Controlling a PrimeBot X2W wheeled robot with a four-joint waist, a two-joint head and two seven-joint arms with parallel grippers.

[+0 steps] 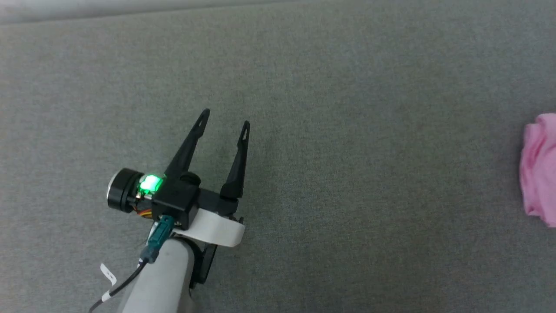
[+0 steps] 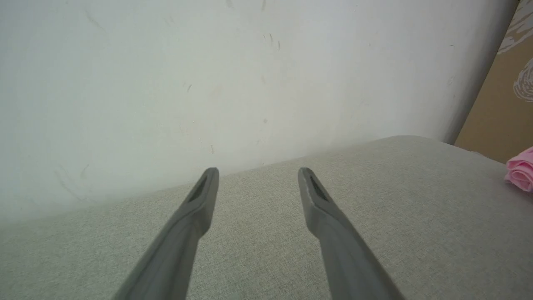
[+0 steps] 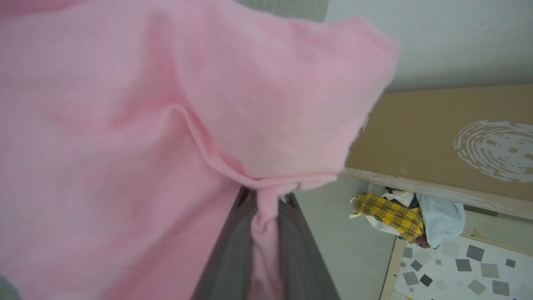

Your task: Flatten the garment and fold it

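Over the worktop (image 1: 347, 87), left tool (image 1: 226, 118) spreads empty; right tool (image 3: 266, 196) is clenched on the garment (image 3: 125, 125)

There's the left gripper (image 1: 226, 118) (image 2: 259, 171) low left in the head view, fingers (image 1: 186, 148) spread wide and angled up, a touch to the right, with nothing between them. Its pale forearm (image 1: 160, 282) rises from the bottom edge, a green light (image 1: 150, 182) glowing at the wrist. Over on the right wrist camera, the right gripper (image 3: 266, 196) is pinched tight — a fold of the garment (image 3: 125, 125) clamped between its fingers.
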